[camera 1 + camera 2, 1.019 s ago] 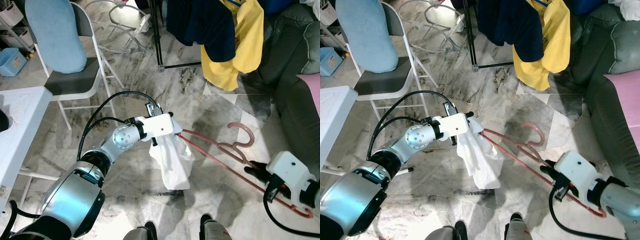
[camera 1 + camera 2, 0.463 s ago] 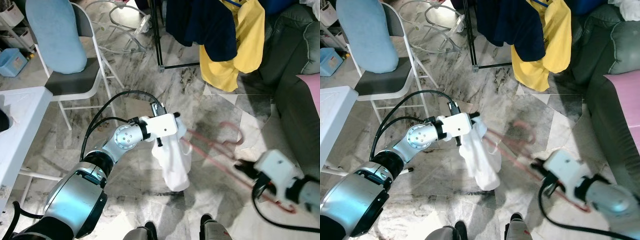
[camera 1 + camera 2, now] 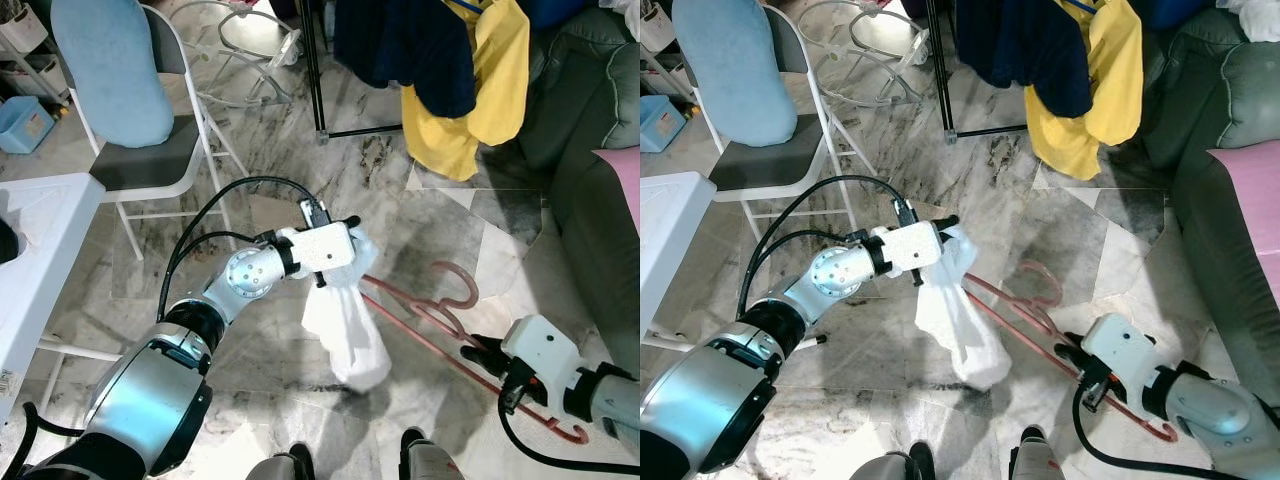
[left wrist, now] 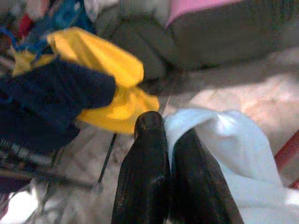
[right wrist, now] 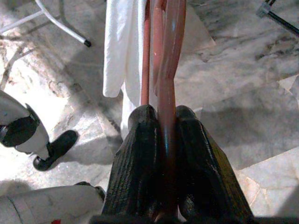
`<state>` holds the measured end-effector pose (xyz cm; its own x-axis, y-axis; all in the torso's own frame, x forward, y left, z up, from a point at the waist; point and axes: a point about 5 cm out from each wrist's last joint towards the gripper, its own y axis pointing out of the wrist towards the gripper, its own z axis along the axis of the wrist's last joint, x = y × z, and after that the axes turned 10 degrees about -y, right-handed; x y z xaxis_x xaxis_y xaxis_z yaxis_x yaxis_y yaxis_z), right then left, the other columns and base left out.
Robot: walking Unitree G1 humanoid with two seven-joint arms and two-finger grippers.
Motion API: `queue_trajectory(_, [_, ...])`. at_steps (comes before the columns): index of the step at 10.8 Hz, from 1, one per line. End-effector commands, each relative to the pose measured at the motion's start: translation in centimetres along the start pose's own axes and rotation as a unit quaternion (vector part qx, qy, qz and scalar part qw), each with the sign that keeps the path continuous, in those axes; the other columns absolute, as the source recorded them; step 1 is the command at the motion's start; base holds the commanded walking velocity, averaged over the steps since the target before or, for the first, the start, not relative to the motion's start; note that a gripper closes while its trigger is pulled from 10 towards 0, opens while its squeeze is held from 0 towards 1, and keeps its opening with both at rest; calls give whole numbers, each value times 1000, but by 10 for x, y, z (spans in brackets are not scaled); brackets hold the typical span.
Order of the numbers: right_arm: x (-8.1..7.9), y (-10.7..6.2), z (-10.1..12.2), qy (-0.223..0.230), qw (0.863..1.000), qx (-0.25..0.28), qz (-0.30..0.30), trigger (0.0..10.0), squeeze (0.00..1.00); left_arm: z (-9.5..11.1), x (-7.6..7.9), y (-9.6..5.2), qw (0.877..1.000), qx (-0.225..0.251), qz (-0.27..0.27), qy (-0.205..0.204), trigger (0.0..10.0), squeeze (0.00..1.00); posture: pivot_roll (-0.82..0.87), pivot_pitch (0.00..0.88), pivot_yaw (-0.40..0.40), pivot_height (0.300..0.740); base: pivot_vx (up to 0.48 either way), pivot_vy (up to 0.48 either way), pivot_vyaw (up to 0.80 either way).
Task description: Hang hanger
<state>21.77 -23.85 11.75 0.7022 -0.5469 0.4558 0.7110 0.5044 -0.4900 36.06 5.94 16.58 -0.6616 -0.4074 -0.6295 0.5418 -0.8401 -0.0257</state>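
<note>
A red hanger (image 3: 440, 318) is held level above the marble floor, its hook (image 3: 462, 282) curling up near the middle. A white garment (image 3: 345, 330) hangs down at the hanger's left end. My left gripper (image 3: 352, 222) is shut on the top of this white cloth (image 4: 219, 140). Low at the right, my right gripper (image 3: 478, 350) is shut on the hanger's rods (image 5: 166, 70), near its middle. In the right wrist view the red rods run between the black fingers (image 5: 135, 158) toward the cloth (image 5: 121, 51).
A black clothes rack (image 3: 315, 70) stands ahead, carrying a navy garment (image 3: 405, 45) and a yellow one (image 3: 480, 90). A folding chair (image 3: 140, 150) with a blue cushion is at the left, a white table (image 3: 40, 250) nearer left, and a grey sofa (image 3: 590, 170) at the right.
My right gripper has drawn the hanger leftward and nearer to me, so its hook now sits closer to the cloth. The left gripper has shifted slightly right, still holding the garment.
</note>
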Motion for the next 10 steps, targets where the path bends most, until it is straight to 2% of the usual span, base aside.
queue_trajectory(1, [-10,6,0,2,1000,7,21,10000,0,17,-12,1,998,58,13,0,10000,0,-254,236,190,740,0,0,0])
queue_trajectory(2, [-11,10,-2,5,1000,6,23,10000,0,28,-15,3,995,98,23,-13,10000,0,-247,237,191,740,0,0,0])
queue_trajectory(4, [-10,17,-6,8,1000,1,19,10000,0,28,-13,2,995,101,16,-2,10000,0,-239,236,192,740,0,0,0])
queue_trajectory(6, [-2,20,-18,8,999,-26,-22,10000,0,35,-12,2,991,129,4,-20,10000,0,-225,234,195,740,0,0,0])
queue_trajectory(9, [9,29,-30,59,994,-36,-89,10000,0,53,3,9,979,186,-39,-67,10000,0,-218,233,192,740,0,0,0])
queue_trajectory(10, [14,32,-38,94,988,-38,-120,10000,0,65,11,10,970,217,-67,-83,10000,0,-211,233,194,740,0,0,0])
